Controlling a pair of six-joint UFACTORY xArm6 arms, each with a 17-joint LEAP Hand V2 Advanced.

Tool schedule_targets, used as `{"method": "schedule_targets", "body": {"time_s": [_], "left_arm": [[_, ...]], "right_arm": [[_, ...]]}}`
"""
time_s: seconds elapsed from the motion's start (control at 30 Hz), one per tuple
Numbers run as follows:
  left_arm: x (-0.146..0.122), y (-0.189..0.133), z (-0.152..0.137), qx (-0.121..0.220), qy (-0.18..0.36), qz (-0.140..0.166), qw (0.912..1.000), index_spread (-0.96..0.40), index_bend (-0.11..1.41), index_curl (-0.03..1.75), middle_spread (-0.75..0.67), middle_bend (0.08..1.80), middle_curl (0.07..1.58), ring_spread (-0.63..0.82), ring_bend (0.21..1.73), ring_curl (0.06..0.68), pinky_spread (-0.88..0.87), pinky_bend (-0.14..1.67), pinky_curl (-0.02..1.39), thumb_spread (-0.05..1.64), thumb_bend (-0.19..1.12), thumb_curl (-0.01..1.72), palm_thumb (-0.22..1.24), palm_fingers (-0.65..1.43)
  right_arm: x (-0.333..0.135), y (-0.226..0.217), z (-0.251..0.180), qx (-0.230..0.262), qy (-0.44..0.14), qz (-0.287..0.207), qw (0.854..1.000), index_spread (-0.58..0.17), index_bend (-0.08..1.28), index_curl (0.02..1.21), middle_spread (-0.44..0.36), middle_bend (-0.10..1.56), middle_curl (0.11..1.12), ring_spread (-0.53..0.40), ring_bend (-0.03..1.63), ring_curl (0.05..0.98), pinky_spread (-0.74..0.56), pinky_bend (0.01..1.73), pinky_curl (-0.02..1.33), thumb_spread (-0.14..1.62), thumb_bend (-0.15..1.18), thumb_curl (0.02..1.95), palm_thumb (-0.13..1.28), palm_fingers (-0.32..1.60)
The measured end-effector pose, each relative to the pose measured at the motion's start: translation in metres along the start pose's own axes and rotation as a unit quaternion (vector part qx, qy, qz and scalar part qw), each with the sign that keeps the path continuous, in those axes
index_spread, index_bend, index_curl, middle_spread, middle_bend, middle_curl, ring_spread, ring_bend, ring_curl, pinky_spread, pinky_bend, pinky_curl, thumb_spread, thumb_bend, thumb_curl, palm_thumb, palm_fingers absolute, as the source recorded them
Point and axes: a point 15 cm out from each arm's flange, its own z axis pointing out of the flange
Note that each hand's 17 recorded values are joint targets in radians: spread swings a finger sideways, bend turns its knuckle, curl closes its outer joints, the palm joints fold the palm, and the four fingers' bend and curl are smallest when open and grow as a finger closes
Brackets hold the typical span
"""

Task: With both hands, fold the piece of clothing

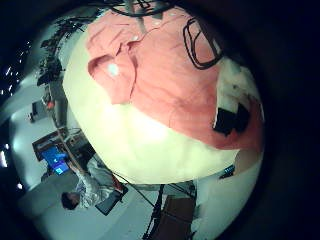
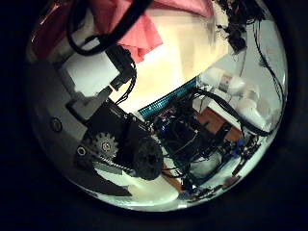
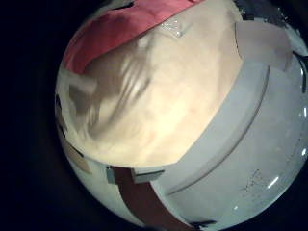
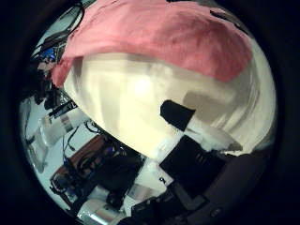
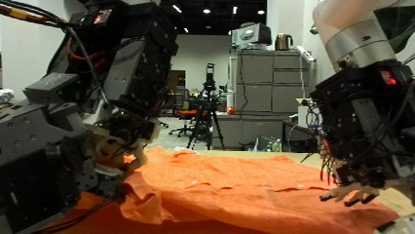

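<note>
Evidently the orange shirt (image 5: 240, 190) is lying spread on the cream table (image 4: 141, 103); the right hand (image 5: 351, 185) is hovering relaxed over its edge, the left hand (image 5: 78, 146) curled down at the shirt, probably readying a fold.

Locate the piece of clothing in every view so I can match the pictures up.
Outside view: orange clothing spread on the table under both hands.
Left little finger side palm view: clothing on the pale table, collar showing.
Left thumb side palm view: a corner beside the hand's fingers.
Right little finger side palm view: an edge strip.
Right thumb side palm view: clothing across the table.
Shared landmark: the table.
</note>
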Motion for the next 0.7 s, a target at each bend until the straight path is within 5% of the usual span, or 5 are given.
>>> {"method": "schedule_targets", "body": {"time_s": [0.17,0.33,0.47,0.7], "left_arm": [[-0.002,0.0,-0.003,0.004,0.001,0.0,1.0,-0.76,0.28,1.43,-0.6,0.88,1.1,-0.44,1.37,0.541,-0.6,1.26,0.61,0.87,-0.01,0.79,0.93,1.07],[-0.003,0.0,-0.008,0.006,0.0,0.002,1.0,-0.75,0.25,1.46,-0.61,0.87,1.11,-0.45,1.37,0.54,-0.6,1.25,0.6,0.87,-0.01,0.8,0.93,1.07],[-0.003,0.001,-0.014,0.012,0.002,0.007,0.9999,-0.74,0.24,1.49,-0.61,0.87,1.12,-0.45,1.36,0.54,-0.6,1.25,0.6,0.88,-0.01,0.8,0.92,1.07],[0.0,0.013,-0.024,0.002,0.012,0.025,0.9996,-0.72,0.2,1.52,-0.61,0.85,1.13,-0.45,1.36,0.539,-0.6,1.25,0.6,0.88,-0.02,0.8,0.91,1.08]], "right_arm": [[0.008,-0.002,0.003,-0.004,0.023,0.007,1.0,-0.373,0.21,0.33,-0.216,0.5,0.49,-0.351,0.88,0.372,-0.56,0.78,0.31,0.9,-0.02,0.36,0.7,1.11],[0.019,-0.004,-0.004,0.004,0.035,0.017,0.999,-0.41,0.56,0.49,-0.224,0.76,0.6,-0.311,0.96,0.448,-0.55,0.93,0.4,0.92,0.01,0.38,0.81,1.47],[0.027,-0.003,-0.015,0.015,0.036,0.022,0.999,-0.371,0.79,0.61,-0.181,0.96,0.67,-0.272,1.08,0.503,-0.45,1.07,0.48,0.98,0.08,0.45,0.98,1.42],[0.038,0.023,-0.047,0.037,0.039,0.044,0.998,-0.305,0.99,0.72,-0.14,1.18,0.74,-0.235,1.25,0.593,-0.33,1.25,0.59,1.04,0.08,0.52,1.05,1.25]]}}
